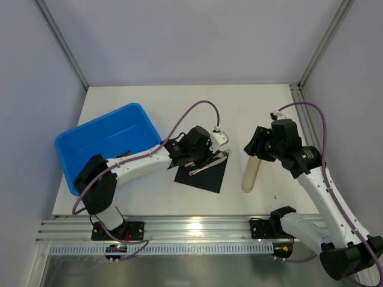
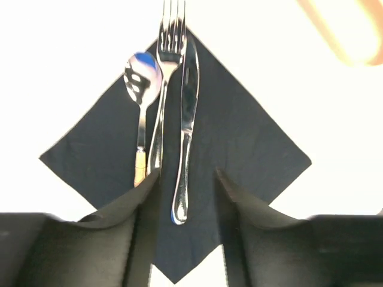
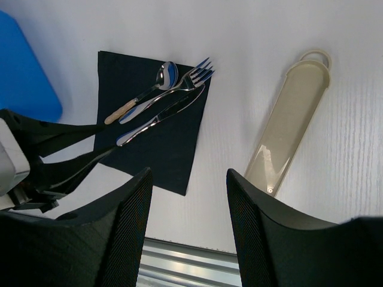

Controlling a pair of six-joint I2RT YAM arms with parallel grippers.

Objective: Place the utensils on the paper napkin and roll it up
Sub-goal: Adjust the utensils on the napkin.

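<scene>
we hover our left gripper (image 2: 187, 173), parted, over utensils (image 2: 189, 89) laid diagonally on the paper napkin (image 2: 251, 149) for rolling; right gripper (image 3: 188, 173) wide, empty.

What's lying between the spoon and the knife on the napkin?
The fork lies between spoon and knife on the napkin, clearest in the left wrist view.

The white bench (image 1: 251, 107) carries a black paper napkin (image 1: 206, 176) beneath the left fingers (image 2: 140, 203), a blue tub (image 1: 108, 140) behind them, and a beige case (image 1: 251, 172) ahead of the right fingers (image 3: 134, 209).
</scene>
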